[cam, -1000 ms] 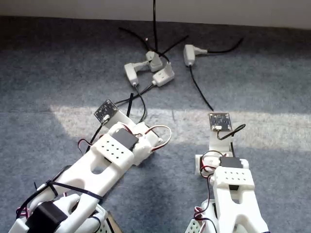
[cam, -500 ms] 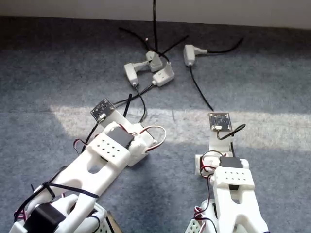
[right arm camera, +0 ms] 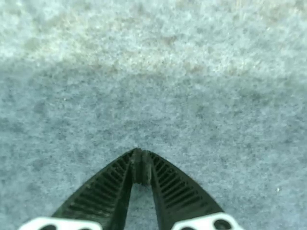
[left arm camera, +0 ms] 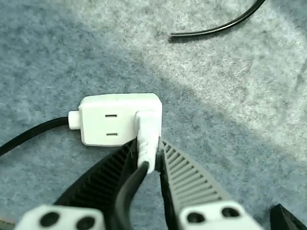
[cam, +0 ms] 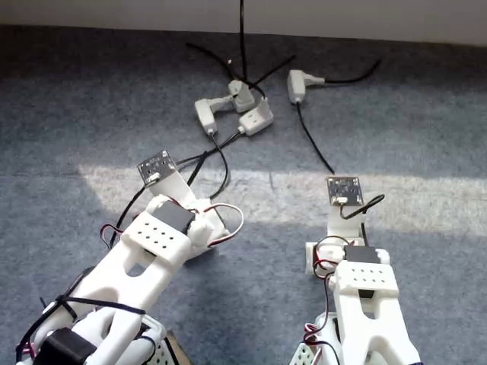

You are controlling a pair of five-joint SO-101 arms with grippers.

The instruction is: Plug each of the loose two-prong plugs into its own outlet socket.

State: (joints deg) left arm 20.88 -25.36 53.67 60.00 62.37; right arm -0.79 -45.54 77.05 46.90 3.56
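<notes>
1. Left wrist view: the left gripper is clamped narrowly on a white two-prong plug. A ribbed finger presses each side of the plug body.
2. The plug's black cord runs back between the fingers toward the camera.
3. The plug's far end lies against one end of a white outlet block, just beside a free pair of slots. I cannot tell whether the prongs are seated.
4. The block lies flat on the grey carpet. Its own black lead leaves from the end away from the plug. Another black cable lies on the carpet well beyond the block.
5. High view: the left arm leans forward over the near-left part of the carpet. Its body hides the plug and block underneath.
6. Right wrist view: the right gripper has its tips pressed together with nothing between them, low over bare carpet.
7. High view: the right arm stands at the near-right of the carpet, pointing straight toward the far edge.
8. High view, near the far edge at the middle: a cluster of white plugs and sockets sits among tangled black leads.
9. A white outlet block with a plug in it lies just right of the cluster and apart from it, with the plug's cord trailing off to the right.
</notes>
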